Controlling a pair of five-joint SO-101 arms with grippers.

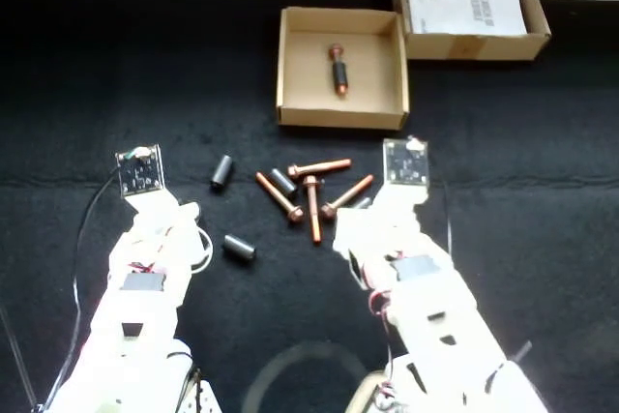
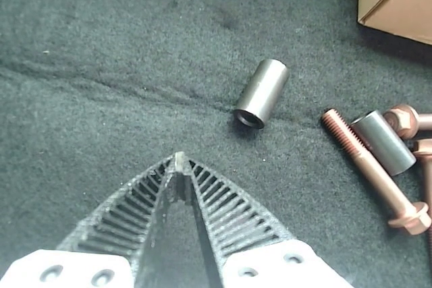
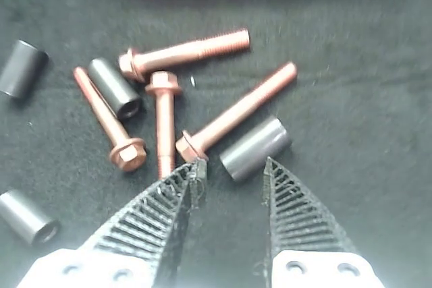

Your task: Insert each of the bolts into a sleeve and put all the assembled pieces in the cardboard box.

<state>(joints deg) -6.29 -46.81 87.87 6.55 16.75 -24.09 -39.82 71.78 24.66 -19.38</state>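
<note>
Here, the left end effector [image 2: 179,161] is seen clenched on nothing above the dark tabletop [image 2: 101,45], with a loose sleeve [image 2: 262,93] lying just ahead of its tips. The right end effector [image 3: 233,165] is held released, its fingers spread. A second sleeve [image 3: 255,148] is found just beyond the gap between them, beside the head of a bolt [image 3: 239,108]; whether a fingertip touches that bolt head cannot be told. Four copper-coloured bolts [image 1: 312,208] are scattered between the two arms, with a third sleeve [image 1: 283,181] lying among them and a fourth sleeve [image 1: 239,247] set apart nearer the left arm. One assembled piece [image 1: 338,70] is laid inside the open cardboard box [image 1: 300,84] at the far side.
</note>
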